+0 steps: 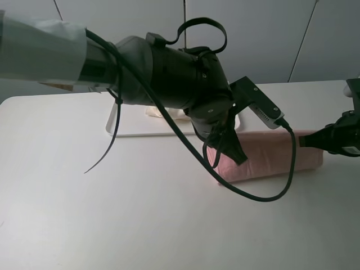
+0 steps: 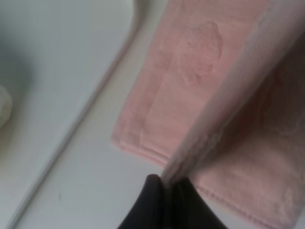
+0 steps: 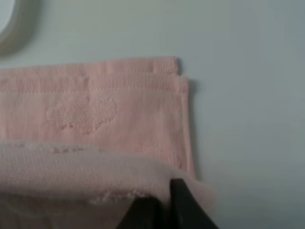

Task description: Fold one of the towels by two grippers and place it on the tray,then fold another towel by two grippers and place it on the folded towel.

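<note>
The cream towel lies on the tray, mostly hidden behind the left arm, so I'd judge the first half done. The pink towel rests on the desk just in front of the tray's right end, a long strip running parallel to the tray's long side. The left end effector and right end effector each pinch a raised layer of it, one at either end. Finishing the fold and stacking it remain.
</note>
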Motion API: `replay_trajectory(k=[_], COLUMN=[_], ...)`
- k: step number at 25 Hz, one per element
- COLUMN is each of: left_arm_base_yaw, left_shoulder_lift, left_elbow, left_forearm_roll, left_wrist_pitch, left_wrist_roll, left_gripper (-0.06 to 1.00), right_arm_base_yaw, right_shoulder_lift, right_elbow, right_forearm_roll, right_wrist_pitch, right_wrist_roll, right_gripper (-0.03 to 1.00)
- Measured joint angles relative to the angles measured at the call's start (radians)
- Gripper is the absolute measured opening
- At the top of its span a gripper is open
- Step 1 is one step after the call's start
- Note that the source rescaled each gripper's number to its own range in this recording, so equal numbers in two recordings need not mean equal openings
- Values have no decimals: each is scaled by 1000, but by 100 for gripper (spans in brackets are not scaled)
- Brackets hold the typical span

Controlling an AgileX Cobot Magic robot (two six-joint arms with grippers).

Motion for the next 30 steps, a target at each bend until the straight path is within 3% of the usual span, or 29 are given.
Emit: replay_trajectory(k=[12, 14, 15, 17, 19, 20, 21, 22, 27, 30], left_arm_base_yaw=[0, 0, 0, 0, 4, 6, 7, 7, 8, 24], left_shoulder_lift=[26, 26, 26, 26, 26, 26, 26, 26, 26, 26], left_elbow=[0, 0, 0, 0, 0, 0, 0, 0, 0, -17], left_forearm_roll=[8, 29, 44, 62, 70, 75, 77, 77, 69, -11], left_wrist_pitch=[-8, 1, 16, 64, 88, 93, 98, 103, 146, 187], left_wrist_roll=[-23, -73, -99, -127, -137, -137, -141, -147, -171, -178], left_gripper=[0, 0, 3, 15, 44, 59, 78, 91, 96, 96], right_arm_base_yaw=[0, 0, -2, -7, -8, -8, -8, -8, -8, -8], right_shoulder_lift=[1, 1, 1, 1, 1, 1, 1, 1, 4, 5], right_elbow=[0, 0, 0, 0, -1, -5, -12, -21, -116, -201], right_forearm_roll=[0, 0, 0, 2, 9, 19, 26, 30, 28, 3], right_wrist_pitch=[-51, -58, -69, -91, -102, -102, -90, -76, 83, 178], right_wrist_roll=[0, 0, 0, 0, 0, 0, 0, 0, -4, -24], right_gripper=[1, 8, 18, 50, 81, 92, 97, 98, 100, 100])
